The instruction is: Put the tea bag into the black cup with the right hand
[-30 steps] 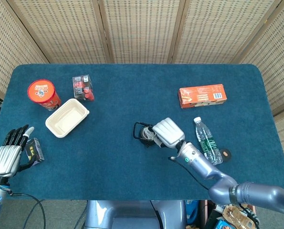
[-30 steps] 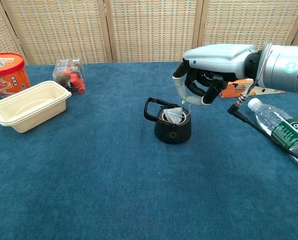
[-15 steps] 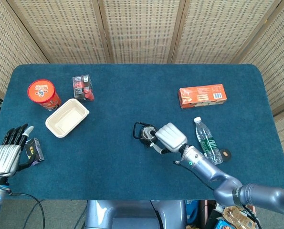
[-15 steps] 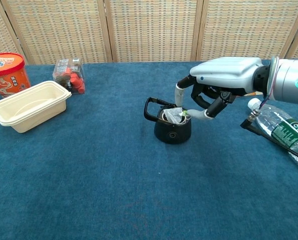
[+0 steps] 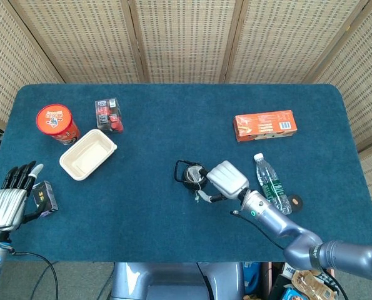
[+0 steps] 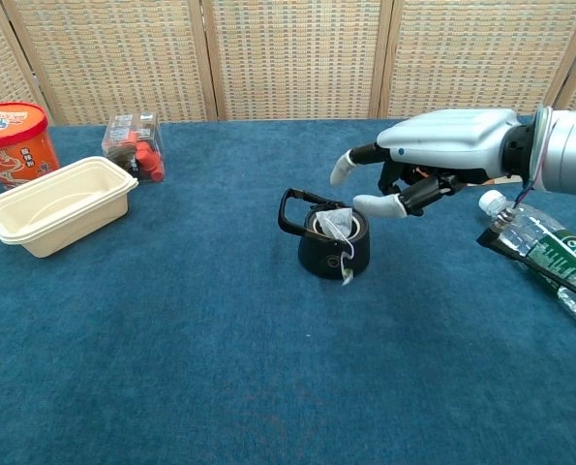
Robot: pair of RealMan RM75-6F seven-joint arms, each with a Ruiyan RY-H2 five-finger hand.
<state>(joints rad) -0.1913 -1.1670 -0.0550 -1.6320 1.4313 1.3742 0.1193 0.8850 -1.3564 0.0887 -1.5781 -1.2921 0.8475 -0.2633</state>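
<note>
The black cup (image 6: pixel 332 250) (image 5: pixel 190 175) stands near the table's middle, its handle pointing left. The white tea bag (image 6: pixel 335 223) sits in the cup's mouth, and its string and tag (image 6: pixel 347 275) hang down the cup's front. My right hand (image 6: pixel 433 155) (image 5: pixel 225 179) hovers just right of the cup, its fingers spread and holding nothing; its fingertips (image 6: pixel 370 204) are close above the cup's rim. My left hand (image 5: pixel 9 201) hovers at the table's near left edge, fingers extended beside a small dark box (image 5: pixel 45 197).
A water bottle (image 6: pixel 544 257) (image 5: pixel 272 184) lies right of my right hand. A cream tray (image 6: pixel 57 203), a red tub (image 6: pixel 15 142) and a clear box of red items (image 6: pixel 135 145) stand at the left. An orange carton (image 5: pixel 264 125) lies at the back right.
My right hand let go of the tea bag and drew back to the right with fingers opening. The bag stays in the cup and its tag has dropped over the front.
</note>
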